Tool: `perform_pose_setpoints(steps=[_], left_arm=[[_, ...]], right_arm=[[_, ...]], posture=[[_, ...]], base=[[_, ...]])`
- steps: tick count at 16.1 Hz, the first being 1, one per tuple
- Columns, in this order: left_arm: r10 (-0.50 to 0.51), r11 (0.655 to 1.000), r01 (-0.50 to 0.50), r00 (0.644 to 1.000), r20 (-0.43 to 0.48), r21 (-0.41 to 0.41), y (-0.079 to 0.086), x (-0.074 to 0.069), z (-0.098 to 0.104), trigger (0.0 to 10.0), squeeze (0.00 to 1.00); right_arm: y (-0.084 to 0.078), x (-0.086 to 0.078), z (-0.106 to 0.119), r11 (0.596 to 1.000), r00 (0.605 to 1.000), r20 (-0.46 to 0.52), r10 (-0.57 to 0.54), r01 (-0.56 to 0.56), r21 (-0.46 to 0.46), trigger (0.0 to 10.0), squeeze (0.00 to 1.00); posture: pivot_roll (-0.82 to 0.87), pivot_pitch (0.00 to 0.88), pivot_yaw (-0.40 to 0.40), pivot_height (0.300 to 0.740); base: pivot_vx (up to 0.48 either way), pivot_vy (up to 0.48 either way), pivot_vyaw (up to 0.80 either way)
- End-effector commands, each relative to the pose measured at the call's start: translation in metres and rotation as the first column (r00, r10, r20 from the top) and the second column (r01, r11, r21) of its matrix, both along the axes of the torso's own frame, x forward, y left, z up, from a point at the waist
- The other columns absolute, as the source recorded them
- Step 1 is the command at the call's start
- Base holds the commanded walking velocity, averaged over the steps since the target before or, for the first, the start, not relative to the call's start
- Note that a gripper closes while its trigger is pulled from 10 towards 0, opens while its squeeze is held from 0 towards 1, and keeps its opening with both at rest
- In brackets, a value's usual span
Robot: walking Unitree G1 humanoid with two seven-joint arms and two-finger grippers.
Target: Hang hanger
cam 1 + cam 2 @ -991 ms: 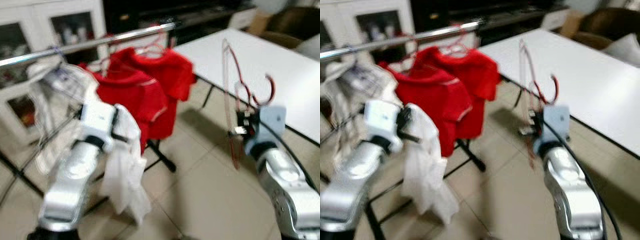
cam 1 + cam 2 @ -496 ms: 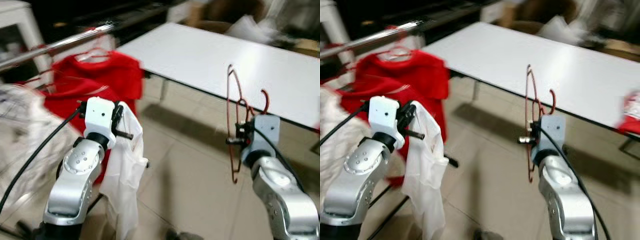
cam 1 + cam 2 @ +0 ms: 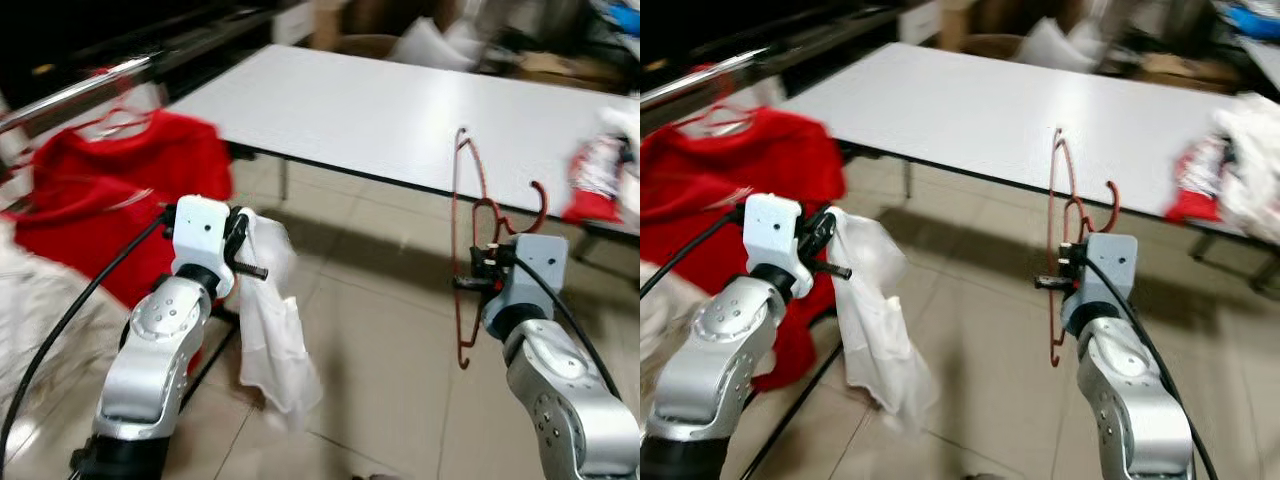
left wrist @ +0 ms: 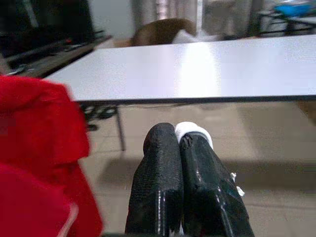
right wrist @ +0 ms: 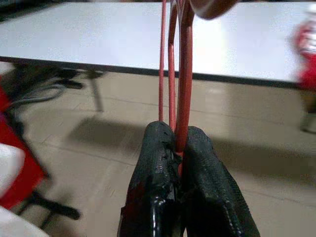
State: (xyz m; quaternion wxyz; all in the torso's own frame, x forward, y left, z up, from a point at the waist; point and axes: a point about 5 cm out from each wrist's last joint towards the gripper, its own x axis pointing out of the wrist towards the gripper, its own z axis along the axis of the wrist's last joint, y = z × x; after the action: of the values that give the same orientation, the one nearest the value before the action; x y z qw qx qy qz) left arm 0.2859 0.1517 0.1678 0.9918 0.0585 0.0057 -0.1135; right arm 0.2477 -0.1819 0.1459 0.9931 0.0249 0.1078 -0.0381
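My right gripper point(image 3: 468, 282) is shut on a red wire hanger point(image 3: 467, 225), which it holds upright in front of the white table point(image 3: 400, 110). The right wrist view has the hanger's wires point(image 5: 177, 74) pinched between the black fingers point(image 5: 153, 197). My left gripper point(image 3: 252, 268) is shut on a white garment point(image 3: 272, 325) that hangs down from it over the floor. A bit of white cloth point(image 4: 193, 132) peeks out past the closed fingertips point(image 4: 163, 148) in the left wrist view. A metal clothes rail point(image 3: 75, 92) with red shirts point(image 3: 110, 200) on it stands at my left.
The long white table spans the back, with a red and white pile of clothes point(image 3: 600, 170) at its right end. A brown chair point(image 4: 160, 32) stands behind the table. White laundry point(image 3: 40, 320) hangs at the far left. Beige tiled floor point(image 3: 380, 370) lies open between my arms.
The camera has swung to the right: the rail and red shirts have slid left, and the table's right end with the clothes pile has come into view. Both grippers keep their hold.
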Motion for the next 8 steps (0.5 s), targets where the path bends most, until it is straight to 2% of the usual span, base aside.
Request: perform_pose_setpoints(steps=[1, 7, 8], left_arm=[[0.003, 1.000, -0.003, 0.999, 0.034, 0.006, 0.0011, 0.0018, 0.0068, 10.0, 0.00], [-0.006, 1.000, 0.006, 0.999, 0.031, -0.003, 0.0000, 0.0019, 0.0065, 10.0, 0.00], [-0.004, 1.000, 0.004, 0.999, 0.045, -0.002, 0.0000, 0.0015, 0.0073, 10.0, 0.00]], right_arm=[[0.0001, -0.0015, 0.0003, 1.000, 1.000, -0.006, -0.001, 0.001, 0.015, 10.0, 0.00], [0.0011, -0.0018, -0.0021, 1.000, 1.000, -0.008, -0.002, 0.002, 0.019, 10.0, 0.00], [0.0006, -0.0017, -0.0026, 1.000, 1.000, -0.011, -0.004, 0.004, 0.019, 10.0, 0.00]], posture=[[-0.11, 0.011, 0.006, 0.740], [-0.11, 0.000, 0.004, 0.740], [-0.11, 0.000, 0.004, 0.740]], base=[[0.000, 0.315, -0.50], [0.000, 0.359, 0.00], [0.000, 0.000, 0.00]])
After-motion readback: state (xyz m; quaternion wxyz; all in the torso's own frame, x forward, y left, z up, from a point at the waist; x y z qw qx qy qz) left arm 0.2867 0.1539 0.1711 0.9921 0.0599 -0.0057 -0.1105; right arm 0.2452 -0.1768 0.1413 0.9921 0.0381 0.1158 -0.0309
